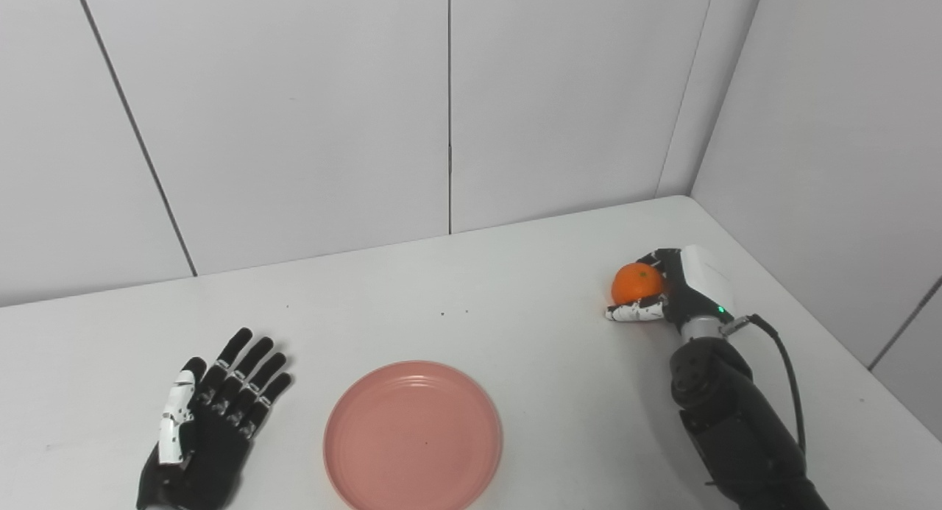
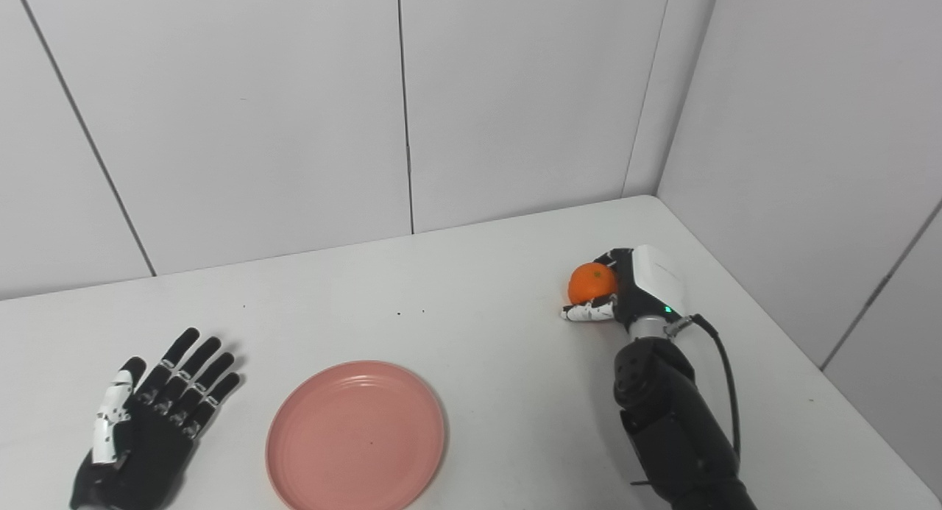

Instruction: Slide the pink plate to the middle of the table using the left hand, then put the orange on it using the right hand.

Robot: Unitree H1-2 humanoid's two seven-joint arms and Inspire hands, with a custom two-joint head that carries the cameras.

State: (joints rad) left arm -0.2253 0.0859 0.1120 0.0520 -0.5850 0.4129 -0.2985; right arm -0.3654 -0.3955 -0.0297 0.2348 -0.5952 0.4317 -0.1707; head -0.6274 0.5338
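Table [image 1: 515, 274]: we see a white top set into a corner of pale wall panels; clock directions below are read from its middle, with twelve toward the back wall.
Pink plate [image 1: 413, 436]: we find it at about six o'clock, close to the near edge, lying flat and bare, with a small dark speck near its centre.
Orange [image 1: 637, 282]: we place it at about three o'clock, near the right edge of the table and well apart from the plate.
Right hand [image 1: 666, 289]: we see its fingers curled around the orange, gripping it, the white-tipped thumb under the fruit and a green light lit at the wrist. Whether the fruit is lifted off the top we cannot tell.
Left hand [image 1: 210, 414]: we find it at about eight o'clock, just beside the plate and not touching it, palm up, fingers spread and straight, holding nothing.
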